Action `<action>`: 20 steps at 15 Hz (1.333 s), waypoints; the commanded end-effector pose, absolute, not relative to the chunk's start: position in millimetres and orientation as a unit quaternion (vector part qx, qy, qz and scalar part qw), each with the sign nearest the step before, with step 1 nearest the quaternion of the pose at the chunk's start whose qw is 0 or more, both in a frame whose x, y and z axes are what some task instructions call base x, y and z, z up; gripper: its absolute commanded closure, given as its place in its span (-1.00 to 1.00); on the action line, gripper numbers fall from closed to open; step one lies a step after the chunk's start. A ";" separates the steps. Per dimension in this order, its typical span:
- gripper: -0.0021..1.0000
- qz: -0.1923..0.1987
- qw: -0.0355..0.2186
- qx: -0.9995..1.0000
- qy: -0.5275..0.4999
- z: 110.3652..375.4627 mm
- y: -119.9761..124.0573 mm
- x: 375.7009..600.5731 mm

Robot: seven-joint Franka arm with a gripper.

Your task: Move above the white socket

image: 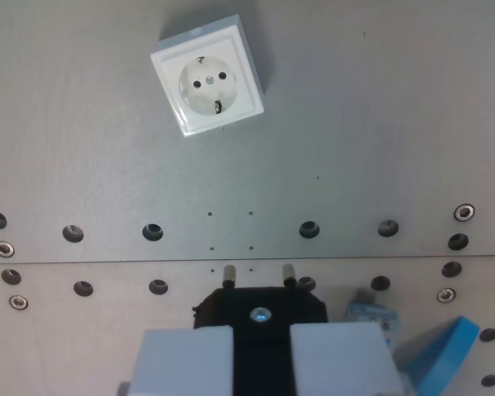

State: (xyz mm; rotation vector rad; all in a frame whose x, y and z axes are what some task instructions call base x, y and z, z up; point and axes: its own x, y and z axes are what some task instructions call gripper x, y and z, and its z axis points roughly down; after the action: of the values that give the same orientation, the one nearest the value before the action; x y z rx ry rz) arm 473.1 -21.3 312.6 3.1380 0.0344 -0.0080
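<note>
Hand (261, 351): nearest the camera, at the bottom middle of the wrist view; its two pale grey fingers (186, 359) are clamped on the black plug, one on each side.
Black plug (260, 312): held between the fingers, its two metal pins (228, 273) pointing away toward the far part of the bench; a screw head shows on its top face.
Blue piece (445, 346): near right, beside the hand, lying on the bench; what it is I cannot tell.
Bench (379, 132): grey metal plates with a seam running left to right across the near half; rows of bolt holes (152, 231) line both sides of the seam, some fitted with screws.
White socket (208, 77): far on the bench, left of centre, a square white frame turned at an angle, with a round recess, two pin holes and a centre screw.
Socket versus hand: well apart; the socket sits far ahead of the plug pins and a little to their left.
Done so far: the plug is gripped and carried clear of the socket, as far as this view shows.
Left to do: judging from the offset, the hand must travel forward and slightly left until the plug sits over the socket's recess; the socket's rotation suggests a wrist turn may be needed too.
</note>
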 end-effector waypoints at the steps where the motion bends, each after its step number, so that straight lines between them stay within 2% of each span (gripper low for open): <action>1: 1.00 -0.002 0.002 1.000 0.011 312.6 -21.4 473.2; 11: 1.00 -0.001 0.002 1.000 0.020 308.9 -20.9 473.3; 20: 1.00 0.020 0.001 0.999 0.044 291.3 -18.9 474.2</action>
State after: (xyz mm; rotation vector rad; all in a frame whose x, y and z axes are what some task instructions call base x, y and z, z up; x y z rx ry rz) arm 475.3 -19.5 297.8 3.1376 0.0650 -0.0378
